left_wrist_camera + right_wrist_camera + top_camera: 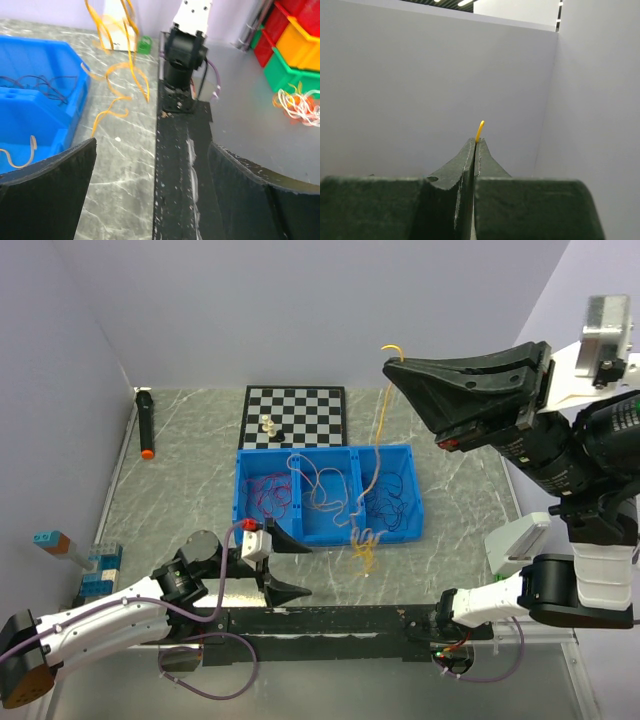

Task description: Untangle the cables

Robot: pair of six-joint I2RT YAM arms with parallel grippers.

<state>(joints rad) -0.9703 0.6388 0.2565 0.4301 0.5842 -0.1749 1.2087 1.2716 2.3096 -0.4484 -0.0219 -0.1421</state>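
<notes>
A blue three-compartment bin [405, 530] sits mid-table. It holds red-magenta wires [270, 495] on the left, pale wires [320, 485] in the middle and dark wires [395, 495] on the right. My right gripper [392, 368] is raised high and shut on the end of an orange-yellow cable [377, 420]. The cable hangs down over the bin to curls in the air in front of it. Its tip [479, 130] pokes out above the closed jaws of the right gripper [476, 142]. My left gripper [295, 565] is open and empty, low, in front of the bin's left part. The left wrist view shows the left gripper [150, 165] and the cable's hanging curls [120, 85].
A chessboard [295, 415] with small pieces [268, 424] lies behind the bin. A black microphone [145, 423] lies at the far left, toy bricks [95, 565] at the near left. A black rail [330, 625] runs along the near edge. Coloured bins [295, 40] and a wire bundle [297, 102] stand off-table.
</notes>
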